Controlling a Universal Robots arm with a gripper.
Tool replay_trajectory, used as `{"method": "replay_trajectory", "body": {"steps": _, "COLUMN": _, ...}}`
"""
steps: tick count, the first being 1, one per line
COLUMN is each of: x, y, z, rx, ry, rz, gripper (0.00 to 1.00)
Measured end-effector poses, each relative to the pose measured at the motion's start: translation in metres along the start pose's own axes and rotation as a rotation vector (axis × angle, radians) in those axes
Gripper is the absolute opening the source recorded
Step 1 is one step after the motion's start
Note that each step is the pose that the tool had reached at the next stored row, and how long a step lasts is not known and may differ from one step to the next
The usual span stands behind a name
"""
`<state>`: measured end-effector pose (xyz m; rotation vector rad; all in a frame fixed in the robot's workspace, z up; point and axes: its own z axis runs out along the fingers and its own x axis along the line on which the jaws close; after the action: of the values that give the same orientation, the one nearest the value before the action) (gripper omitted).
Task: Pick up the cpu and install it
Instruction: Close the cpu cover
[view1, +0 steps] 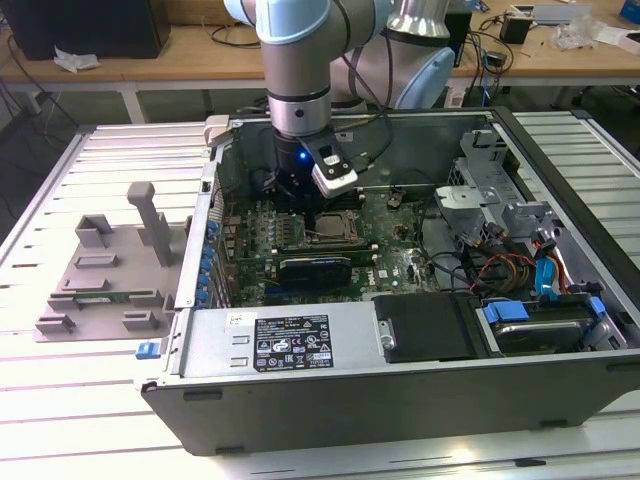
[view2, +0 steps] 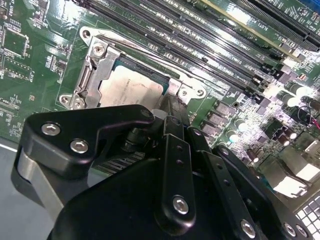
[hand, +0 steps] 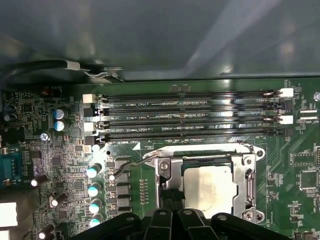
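As the hand (view2: 169, 107) points straight down, close over the cpu (hand: 210, 187)

The arm (view1: 300, 70) is reaching down into an open case (view1: 400, 400) that is lying on a slatted table (view1: 80, 400). Its gripper (view1: 302, 198) is hanging low over the motherboard (view1: 400, 235), just beside the socket (view1: 335, 228). A black card (view1: 315, 268) is sitting near the socket, on the camera's side of it. A grey fixture (view1: 110, 265) is resting on the table beside the case, toward the exterior view's left.
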<state>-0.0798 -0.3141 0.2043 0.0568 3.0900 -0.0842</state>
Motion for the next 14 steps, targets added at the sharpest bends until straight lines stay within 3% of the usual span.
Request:
{"method": "replay_trajectory", "body": {"steps": 9, "x": 0.0003, "y": 0.0002, "z": 0.0009, "rx": -0.0008, "ry": -0.0005, "rz": 0.000, "gripper": 0.11}}
{"method": "replay_trajectory", "body": {"steps": 11, "x": 0.0000, "y": -0.0002, "z": -0.0056, "rx": -0.0003, "ry": -0.0002, "rz": 0.000, "gripper": 0.11}}
{"method": "replay_trajectory", "body": {"steps": 14, "x": -0.0011, "y": -0.0014, "z": -0.0273, "rx": -0.0002, "ry": -0.0002, "rz": 0.000, "gripper": 0.11}}
